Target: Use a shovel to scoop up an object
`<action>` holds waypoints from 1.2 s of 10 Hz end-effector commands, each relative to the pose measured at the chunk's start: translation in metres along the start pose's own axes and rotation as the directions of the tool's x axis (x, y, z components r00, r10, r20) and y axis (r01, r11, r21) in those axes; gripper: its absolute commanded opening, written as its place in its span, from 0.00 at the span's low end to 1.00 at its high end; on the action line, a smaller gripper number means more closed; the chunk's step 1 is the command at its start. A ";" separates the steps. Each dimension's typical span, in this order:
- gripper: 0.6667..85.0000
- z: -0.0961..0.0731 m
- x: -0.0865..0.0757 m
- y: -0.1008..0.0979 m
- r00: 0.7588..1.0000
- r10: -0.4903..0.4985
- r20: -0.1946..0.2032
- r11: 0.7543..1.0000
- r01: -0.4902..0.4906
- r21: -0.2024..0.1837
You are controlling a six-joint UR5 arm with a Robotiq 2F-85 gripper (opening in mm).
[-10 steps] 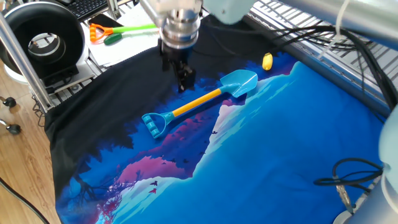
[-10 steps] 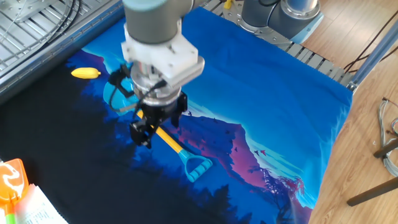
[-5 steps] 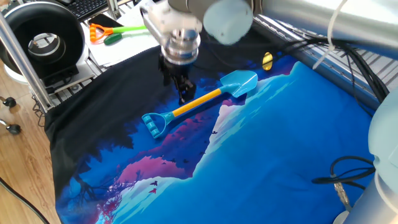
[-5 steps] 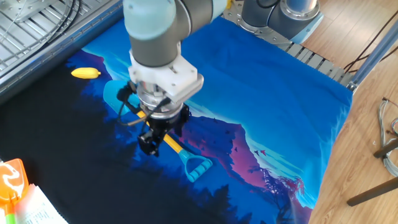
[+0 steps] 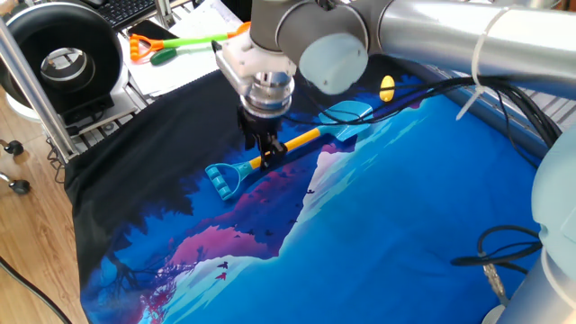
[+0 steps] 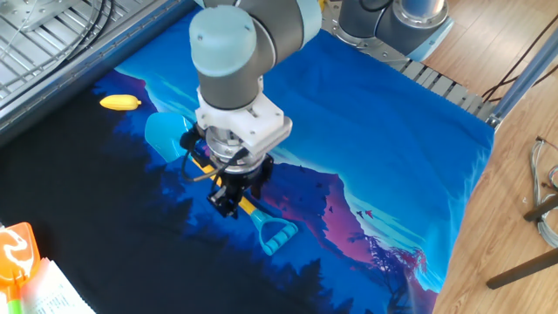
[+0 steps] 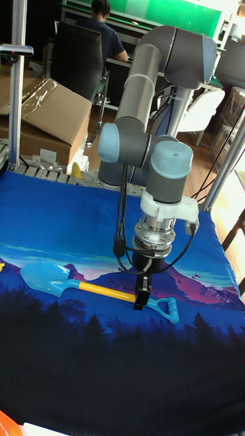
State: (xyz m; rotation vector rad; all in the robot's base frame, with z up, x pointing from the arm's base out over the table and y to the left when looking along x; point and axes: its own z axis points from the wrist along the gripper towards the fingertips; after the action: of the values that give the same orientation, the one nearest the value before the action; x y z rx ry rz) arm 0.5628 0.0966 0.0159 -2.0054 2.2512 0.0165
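The shovel lies flat on the blue printed cloth, its light-blue blade toward the object and its blue D-handle toward the cloth's dark side. It also shows in the other fixed view and the tall fixed view. My gripper is low over the yellow shaft close to the handle, open, with its black fingers on either side of the shaft. The object, a small yellow oval, rests on the cloth beyond the blade, apart from it.
An orange-bladed, green-shafted toy shovel lies on papers past the cloth's far edge. A black round device stands at the far left. Cables trail at the right. A metal grid borders the cloth.
My gripper has come down and shifted toward the shovel's handle end, from above the dark cloth beside the shaft to straddling the shaft. Neither the shovel nor the object has moved.
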 end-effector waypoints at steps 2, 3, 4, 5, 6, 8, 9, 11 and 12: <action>0.57 0.013 0.003 0.004 1.000 0.028 -0.005 1.000 -0.028 0.003; 0.46 0.015 0.006 0.005 0.999 0.034 -0.013 0.999 -0.034 0.004; 0.39 0.015 0.006 0.005 0.999 0.048 -0.007 0.999 -0.048 0.004; 0.32 0.014 -0.009 0.006 0.994 0.093 0.052 0.996 -0.093 -0.002; 0.26 0.011 -0.012 0.008 0.992 0.113 0.063 0.994 -0.112 -0.010; 0.15 -0.002 -0.015 0.008 0.988 0.129 0.079 0.992 -0.129 -0.014; 0.15 -0.010 -0.023 0.007 0.984 0.134 0.121 0.991 -0.132 -0.024; 0.13 -0.032 -0.033 0.006 0.974 0.092 0.205 0.996 -0.086 -0.038; 0.12 -0.040 -0.032 0.004 0.972 0.063 0.228 0.998 -0.056 -0.035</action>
State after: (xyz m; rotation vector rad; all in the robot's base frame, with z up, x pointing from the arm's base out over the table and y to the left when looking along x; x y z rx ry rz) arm 0.5561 0.1196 0.0342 -1.8477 2.2556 0.1947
